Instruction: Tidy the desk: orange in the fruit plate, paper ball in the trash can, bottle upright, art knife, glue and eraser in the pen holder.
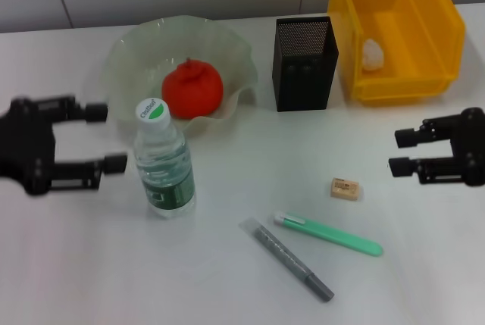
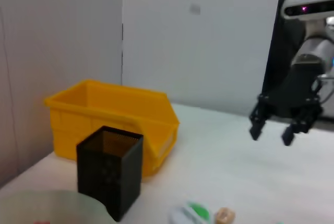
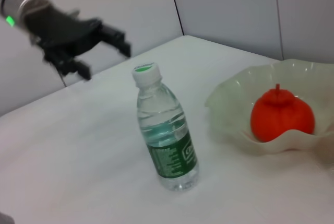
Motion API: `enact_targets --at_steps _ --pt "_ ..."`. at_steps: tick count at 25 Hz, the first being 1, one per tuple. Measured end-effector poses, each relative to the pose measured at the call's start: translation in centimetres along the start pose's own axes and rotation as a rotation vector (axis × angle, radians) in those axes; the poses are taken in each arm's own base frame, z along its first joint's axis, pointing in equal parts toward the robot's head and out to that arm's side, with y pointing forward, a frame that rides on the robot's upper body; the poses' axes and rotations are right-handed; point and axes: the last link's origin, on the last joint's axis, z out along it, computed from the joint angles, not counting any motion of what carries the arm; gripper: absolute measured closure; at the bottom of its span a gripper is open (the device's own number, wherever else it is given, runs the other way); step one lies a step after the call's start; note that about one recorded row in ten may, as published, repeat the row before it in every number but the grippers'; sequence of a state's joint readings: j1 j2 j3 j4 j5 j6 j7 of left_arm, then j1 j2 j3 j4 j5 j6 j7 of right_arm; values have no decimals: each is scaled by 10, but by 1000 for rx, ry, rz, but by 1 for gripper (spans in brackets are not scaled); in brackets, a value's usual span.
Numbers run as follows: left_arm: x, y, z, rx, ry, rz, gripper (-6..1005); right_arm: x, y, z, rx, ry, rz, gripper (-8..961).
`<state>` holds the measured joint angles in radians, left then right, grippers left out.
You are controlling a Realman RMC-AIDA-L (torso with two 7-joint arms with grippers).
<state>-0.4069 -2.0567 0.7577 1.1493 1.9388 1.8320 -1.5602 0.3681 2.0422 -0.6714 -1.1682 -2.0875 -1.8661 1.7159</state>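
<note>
Eraser (image 1: 346, 189), centre-right: small, light, rigid; best pinched across short sides. Both grippers, left (image 1: 98, 138) and right (image 1: 403, 152), are seen spread, empty.

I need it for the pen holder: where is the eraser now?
In the head view the eraser lies on the table's right half, just beyond the green knife and left of the right gripper.
</note>
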Motion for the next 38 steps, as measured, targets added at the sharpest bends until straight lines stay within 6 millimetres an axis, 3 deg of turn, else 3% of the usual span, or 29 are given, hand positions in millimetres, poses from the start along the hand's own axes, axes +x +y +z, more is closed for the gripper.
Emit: enact_targets --at_steps 5,6,10,11,15,16,17,20,21,22,26,38 --pt "-38 17 -1 -57 57 -69 208 -25 -8 -3 33 72 49 409" --pt "-43 19 0 -70 64 -78 209 -38 -11 -1 49 143 75 409" --pt "-62 28 5 -114 84 -102 210 -58 -14 11 57 279 120 409" --pt "-65 31 6 -122 92 -103 211 -72 -15 21 54 365 133 409" --pt "-74 36 8 -144 85 -93 212 -92 -14 43 58 502 132 409" --pt "-76 38 11 -161 63 -99 212 -103 -10 64 63 617 110 409" --pt "-76 38 11 -161 63 -99 213 -103 -10 64 63 617 110 409" --pt "-80 42 17 -184 39 -104 213 -110 -2 98 60 765 78 409" --pt "-81 45 20 -192 40 -97 213 -112 4 118 53 828 56 409" --pt "-81 45 20 -192 40 -97 213 -112 4 118 53 828 56 409" --pt "-85 50 24 -199 43 -64 213 -113 15 158 53 906 13 409" --pt "-91 47 33 -176 31 -48 212 -97 29 198 93 941 -44 409"
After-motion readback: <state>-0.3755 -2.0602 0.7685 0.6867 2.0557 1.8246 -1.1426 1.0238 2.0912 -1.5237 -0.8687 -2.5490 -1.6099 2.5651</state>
